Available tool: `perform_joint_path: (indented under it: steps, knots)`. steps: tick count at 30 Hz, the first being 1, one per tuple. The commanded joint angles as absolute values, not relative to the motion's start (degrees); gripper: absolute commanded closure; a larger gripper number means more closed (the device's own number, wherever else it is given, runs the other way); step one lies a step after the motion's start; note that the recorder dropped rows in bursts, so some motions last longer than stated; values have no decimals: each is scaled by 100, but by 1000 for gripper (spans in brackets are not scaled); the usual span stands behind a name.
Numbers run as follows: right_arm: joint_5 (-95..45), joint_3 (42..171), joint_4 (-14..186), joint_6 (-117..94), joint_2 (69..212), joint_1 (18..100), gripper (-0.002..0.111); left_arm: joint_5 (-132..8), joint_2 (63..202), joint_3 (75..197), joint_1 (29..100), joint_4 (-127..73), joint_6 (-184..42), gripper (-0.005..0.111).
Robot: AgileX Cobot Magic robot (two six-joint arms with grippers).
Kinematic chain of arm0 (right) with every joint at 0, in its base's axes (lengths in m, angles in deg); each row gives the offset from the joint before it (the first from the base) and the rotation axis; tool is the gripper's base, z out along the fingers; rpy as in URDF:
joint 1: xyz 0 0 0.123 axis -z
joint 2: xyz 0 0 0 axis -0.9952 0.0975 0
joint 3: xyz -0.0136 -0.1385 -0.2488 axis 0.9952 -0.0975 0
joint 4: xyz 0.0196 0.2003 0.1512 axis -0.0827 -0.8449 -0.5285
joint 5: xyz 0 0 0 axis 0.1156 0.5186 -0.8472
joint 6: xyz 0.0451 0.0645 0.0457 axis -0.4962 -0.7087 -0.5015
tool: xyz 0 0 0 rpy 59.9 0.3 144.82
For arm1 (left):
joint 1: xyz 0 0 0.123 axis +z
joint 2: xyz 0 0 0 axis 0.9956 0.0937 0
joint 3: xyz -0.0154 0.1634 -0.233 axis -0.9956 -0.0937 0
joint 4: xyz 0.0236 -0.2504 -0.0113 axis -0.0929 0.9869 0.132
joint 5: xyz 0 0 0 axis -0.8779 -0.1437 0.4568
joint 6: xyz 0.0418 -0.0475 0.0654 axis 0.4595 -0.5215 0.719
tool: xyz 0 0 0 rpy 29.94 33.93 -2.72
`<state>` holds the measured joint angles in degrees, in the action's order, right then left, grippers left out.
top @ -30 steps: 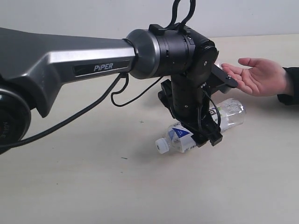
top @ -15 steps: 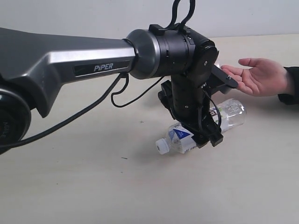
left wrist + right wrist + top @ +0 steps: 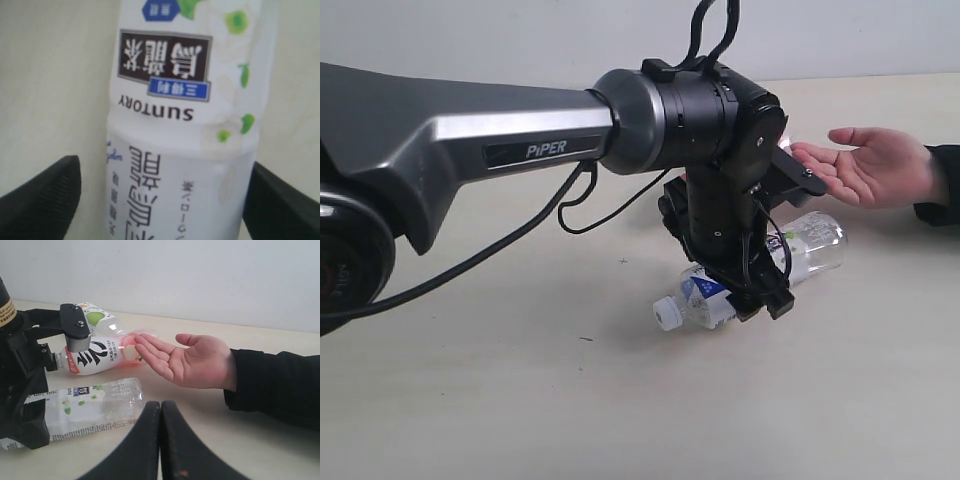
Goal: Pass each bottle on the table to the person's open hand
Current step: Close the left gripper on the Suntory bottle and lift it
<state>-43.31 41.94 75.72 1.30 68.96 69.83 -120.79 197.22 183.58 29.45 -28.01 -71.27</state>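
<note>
Bottle, clear plastic with white-and-blue label [image 3: 807,243], lies on its side on the pale beige table [image 3: 470,400], straddled by the left gripper [image 3: 748,297], jaws spread, nothing grasped. Risk: the smooth round body may roll or slip as the jaws close. The wrist points steeply down. The person's open hand [image 3: 870,165] is at two o'clock. The right gripper [image 3: 161,412] is clenched, empty.

Three bottles [image 3: 95,407]; one person's palm [image 3: 192,360]; one table [image 3: 260,450].

Left arm [image 3: 520,130] dips a touch over the past second. Its forearm and wrist joint slide slightly rightward in the exterior view, carrying the left tool [image 3: 165,167] marginally down.
</note>
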Motion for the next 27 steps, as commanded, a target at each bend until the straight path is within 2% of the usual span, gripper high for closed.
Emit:
perform_joint_path:
  steps: [1, 11, 27]
  knots:
    - [-4280, 4166, 7570, 132, 6857, 6978, 108, -12119, 19717, 18374, 2924, -2744, -7084, 40]
    - [-4280, 4166, 7570, 132, 6857, 6978, 108, -12124, 19717, 18374, 2924, -2744, -7072, 105]
    - [-4280, 4166, 7570, 132, 6857, 6978, 108, -12649, 19227, 18374, 2924, -2831, -7244, 107]
